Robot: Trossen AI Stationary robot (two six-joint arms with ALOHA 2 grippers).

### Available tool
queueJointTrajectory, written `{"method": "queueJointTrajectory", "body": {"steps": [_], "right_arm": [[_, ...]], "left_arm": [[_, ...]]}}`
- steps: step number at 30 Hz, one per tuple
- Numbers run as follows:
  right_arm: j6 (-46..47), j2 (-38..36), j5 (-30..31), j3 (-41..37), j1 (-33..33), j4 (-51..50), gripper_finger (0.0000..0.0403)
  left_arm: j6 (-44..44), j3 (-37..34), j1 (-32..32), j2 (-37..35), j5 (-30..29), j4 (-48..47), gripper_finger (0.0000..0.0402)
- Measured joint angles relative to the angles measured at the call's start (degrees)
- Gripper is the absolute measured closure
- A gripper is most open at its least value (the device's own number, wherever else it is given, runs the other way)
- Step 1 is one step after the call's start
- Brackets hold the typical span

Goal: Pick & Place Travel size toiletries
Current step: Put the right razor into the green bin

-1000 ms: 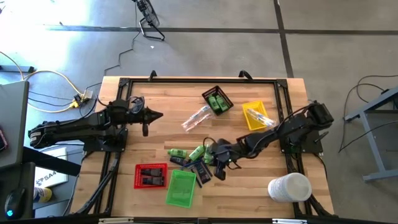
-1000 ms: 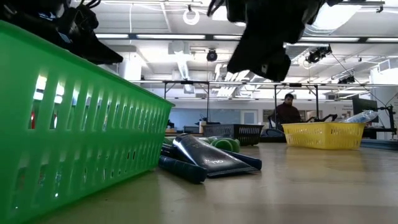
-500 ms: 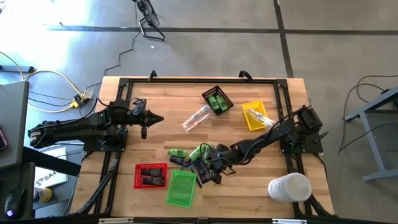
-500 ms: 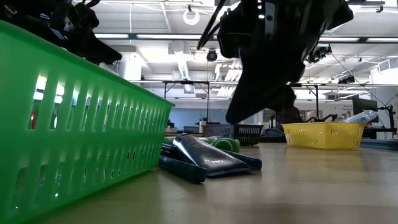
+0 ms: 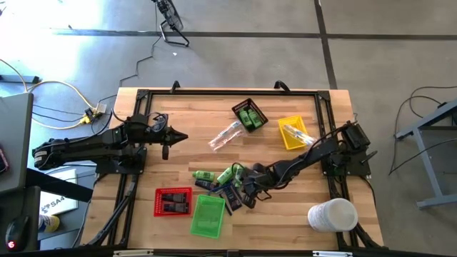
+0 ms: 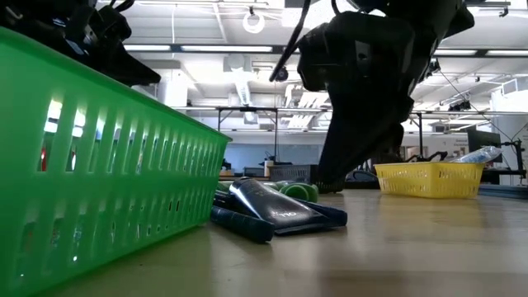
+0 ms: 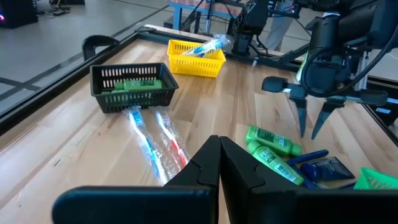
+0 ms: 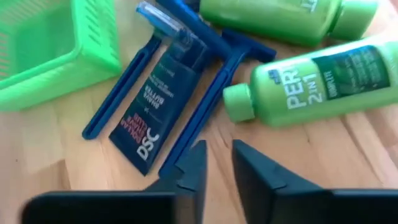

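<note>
The blue razor lies in the toiletry pile at the table's near middle, its handle alongside a dark shave-butter packet, green bottles just beyond, the green tray at the pile's left. My right gripper hangs just beside that handle, fingers slightly parted and empty, both on the same side of it. My left gripper, clenched on nothing, waits well apart at the left.

The green tray is cut off by the right wrist view's edge. In the low view, the toiletry pile is partly hidden behind it.
</note>
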Motion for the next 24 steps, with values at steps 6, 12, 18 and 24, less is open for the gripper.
{"method": "queueJointTrajectory", "body": {"steps": [6,12,18,24], "right_arm": [[-1.36,0.95,1.15,0.0,0.84,0.94,0.0254],[-4.65,2.91,-0.11,-0.02,2.39,4.89,0.0251],[-4.76,2.91,0.12,-0.02,2.36,9.48,0.032],[-4.54,4.71,1.52,-0.07,1.42,10.81,0.0394]], "left_arm": [[0.0,0.0,0.0,0.0,0.0,0.02,0.04],[0.02,0.0,0.0,-0.01,-0.04,-0.02,0.04],[0.02,0.0,0.0,-0.01,-0.13,-0.13,0.04],[0.02,0.0,0.0,0.0,-0.11,-0.11,0.04]]}}
